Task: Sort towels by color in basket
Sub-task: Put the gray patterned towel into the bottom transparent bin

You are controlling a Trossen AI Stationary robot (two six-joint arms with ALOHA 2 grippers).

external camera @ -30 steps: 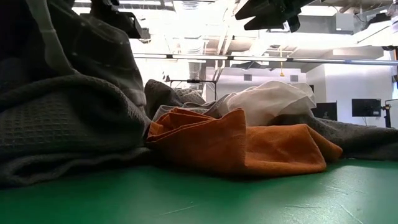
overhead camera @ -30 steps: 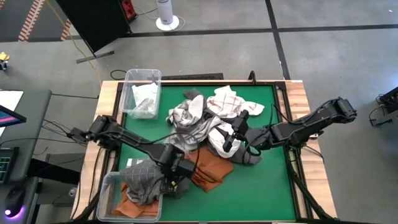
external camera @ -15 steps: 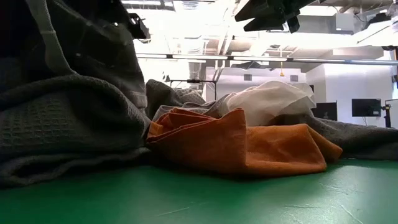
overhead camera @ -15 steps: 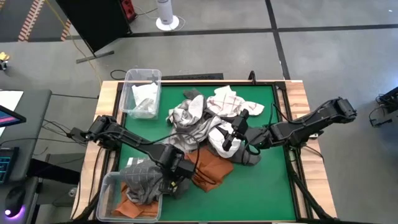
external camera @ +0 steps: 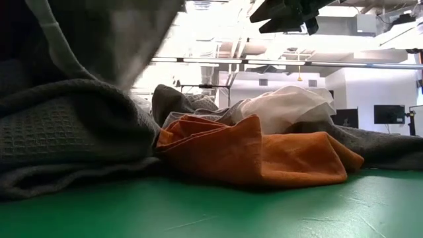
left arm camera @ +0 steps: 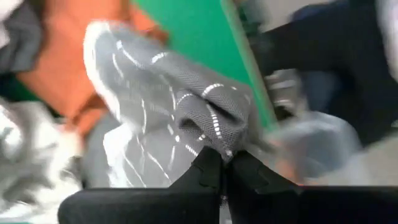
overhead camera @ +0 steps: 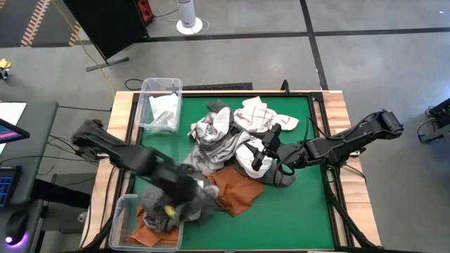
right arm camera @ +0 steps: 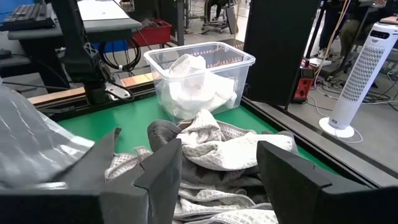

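Dark grey towel (left arm camera: 186, 118) sits lower left of the high view, pinched in the closed left claw (left arm camera: 225, 163) above the lower bin (overhead camera: 119, 211). Rust-orange towel (overhead camera: 235, 193) lies beside it. Right claw (overhead camera: 264, 151) hovers open over the central pile (overhead camera: 225, 133) on the tabletop (overhead camera: 295, 211).

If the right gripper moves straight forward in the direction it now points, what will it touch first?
Probably nothing close by; it would pass above the pile of white and grey towels lying just ahead of the right gripper, whose fingers are open. The clear bin holding white cloths stands farther along the same line, though depth is hard to judge here.
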